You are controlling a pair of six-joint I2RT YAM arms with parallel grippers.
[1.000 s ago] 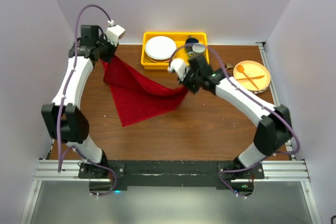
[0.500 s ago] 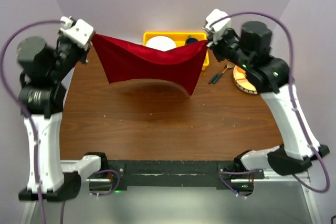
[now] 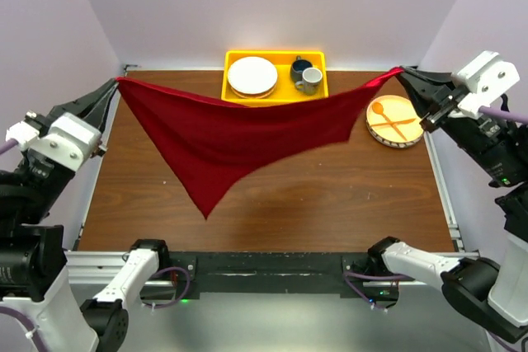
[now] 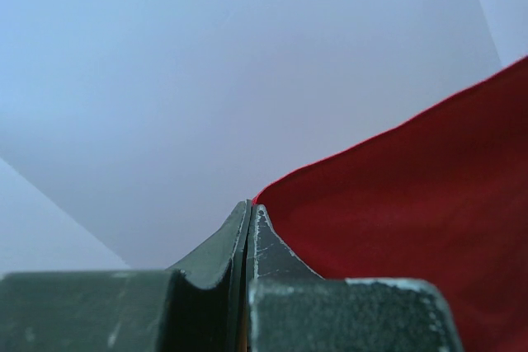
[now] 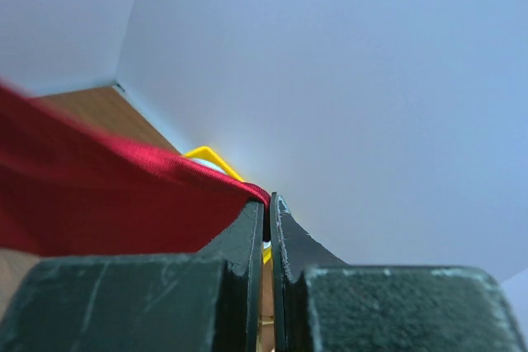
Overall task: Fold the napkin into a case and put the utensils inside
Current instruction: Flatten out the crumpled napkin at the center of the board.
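Far out to the left of the yellow tray (image 3: 226, 76), the left gripper (image 3: 115, 82) is pinching one corner of the napkin (image 3: 223, 133). Its jaws are pressing together on the very tip of the cloth, as the left wrist view is showing. That thin hold is making the first risk. The cloth is pulling taut, and a further tug outward could be drawing the corner free and dropping that side onto the table (image 3: 330, 195).

The napkin is hanging in the air in front of the tray. Its top edge is running from one gripper to the other and sagging slightly as it crosses the tray's near rim. If the arms are lowering it there, the edge could be catching on the rim or brushing the white plate (image 3: 252, 76) and the cups (image 3: 304, 74) inside. The bright red cloth is draping as a soft triangle. Its loose lower corner is pointing down to the near left of the tray, and that corner could be tucking under when the cloth is being laid flat. Whether it is touching the table, I cannot tell.

To the right of the tray, the gold utensils (image 3: 394, 122) are lying crossed on a round dish (image 3: 417, 125). The right gripper (image 3: 402, 72) is clamping the opposite corner just above them, jaws closed on the hem. A low sweep here could be dragging cloth across the dish and scattering them.
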